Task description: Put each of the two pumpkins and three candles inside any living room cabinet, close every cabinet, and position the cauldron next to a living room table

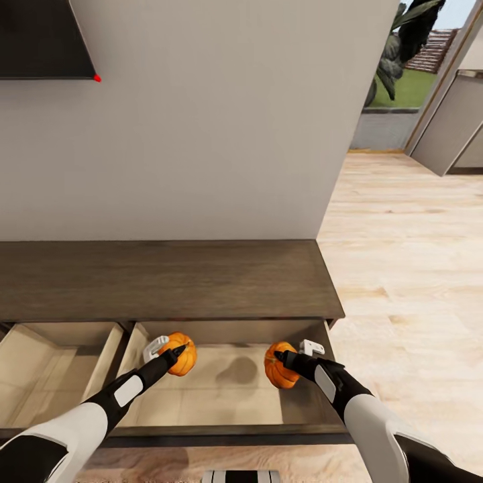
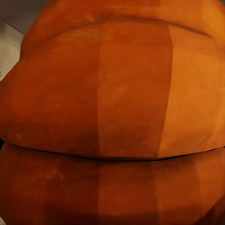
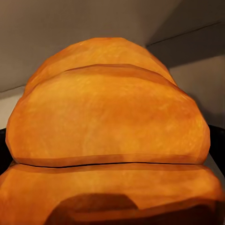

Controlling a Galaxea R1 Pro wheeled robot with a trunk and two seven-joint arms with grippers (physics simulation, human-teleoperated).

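The long dark brown cabinet (image 1: pixel 168 278) stands against the wall with two pale-lined drawers pulled open. Over the right drawer (image 1: pixel 221 396), my left gripper (image 1: pixel 168 350) is shut on an orange pumpkin (image 1: pixel 186 359), seen very close in the left wrist view (image 2: pixel 112 112). At the same drawer's right end, my right gripper (image 1: pixel 298 352) is shut on the second pumpkin (image 1: pixel 276 374), which looms large in the right wrist view (image 3: pixel 112 122). Both pumpkins hang just above the drawer floor. The candles, the cauldron and the table are out of view.
The left drawer (image 1: pixel 54 362) is also open. A dark screen (image 1: pixel 40 40) hangs on the grey wall above the cabinet. Pale wood floor (image 1: pixel 402 268) stretches to the right toward a doorway with a plant (image 1: pixel 402 47) outside.
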